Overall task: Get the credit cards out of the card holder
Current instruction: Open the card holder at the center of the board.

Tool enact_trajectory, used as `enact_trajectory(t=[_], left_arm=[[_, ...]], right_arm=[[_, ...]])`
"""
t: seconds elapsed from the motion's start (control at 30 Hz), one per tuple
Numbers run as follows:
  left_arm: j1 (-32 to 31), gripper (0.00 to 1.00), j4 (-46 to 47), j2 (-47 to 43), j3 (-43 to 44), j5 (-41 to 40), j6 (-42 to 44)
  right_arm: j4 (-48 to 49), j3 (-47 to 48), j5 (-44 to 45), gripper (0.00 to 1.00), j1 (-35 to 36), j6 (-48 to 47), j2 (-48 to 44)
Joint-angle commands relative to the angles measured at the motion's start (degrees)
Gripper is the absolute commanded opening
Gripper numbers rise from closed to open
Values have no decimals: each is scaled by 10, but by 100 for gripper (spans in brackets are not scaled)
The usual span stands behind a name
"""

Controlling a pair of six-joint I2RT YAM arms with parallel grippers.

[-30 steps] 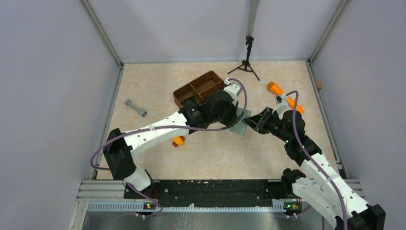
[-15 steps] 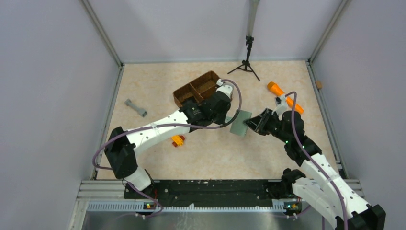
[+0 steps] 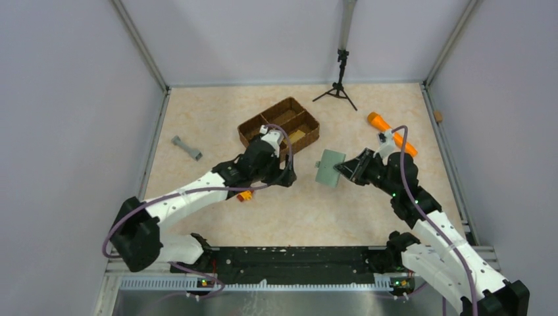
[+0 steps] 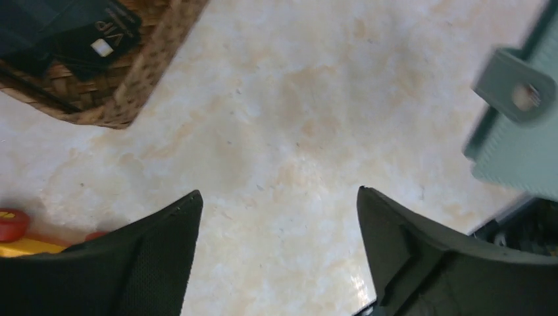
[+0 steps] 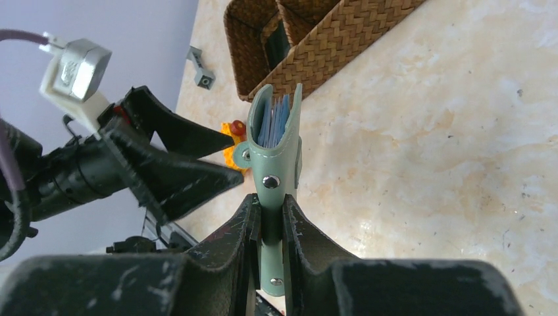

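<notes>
The grey-green card holder is held on edge above the table, its snap tab towards the left arm. My right gripper is shut on its spine, and pale blue pockets show in the open top. Whether cards sit in them I cannot tell. A dark credit card with a small chip lies in the basket. My left gripper is open and holds nothing, over bare table just left of the holder and near the basket's corner. From above, the left gripper and right gripper face each other.
The brown woven basket stands behind the left gripper. A small orange-yellow toy lies under the left arm. A grey dumbbell-shaped part is at the left, an orange torch at the right, a black tripod at the back.
My left gripper has drawn back from over the basket and holder towards the near left and has opened. The right gripper and the holder have stayed in place.
</notes>
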Motion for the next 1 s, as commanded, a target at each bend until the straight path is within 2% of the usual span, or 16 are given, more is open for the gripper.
enact_trajectory(t=[0.0, 0.07, 0.3, 0.4, 0.5, 0.6, 0.83, 0.97], left_arm=[[3, 97, 205, -102, -75, 148, -30], [4, 99, 246, -109, -89, 194, -28], [3, 97, 264, -69, -56, 230, -39], [4, 95, 259, -49, -40, 223, -41], [4, 90, 227, -33, -18, 182, -41], [9, 81, 192, -25, -7, 131, -54], [30, 51, 218, -29, -18, 160, -61], [30, 43, 217, -22, -15, 174, -58]], right_arm=[[65, -8, -26, 0, 4, 17, 1], [77, -12, -36, 0, 4, 26, 5], [109, -22, -59, 0, 4, 49, 6], [111, -20, -65, 0, 4, 50, 5], [110, -19, -69, 0, 4, 51, 5], [109, -20, -73, 0, 4, 53, 4], [115, -27, -77, 0, 4, 56, 3], [119, -28, -77, 0, 4, 58, 4]])
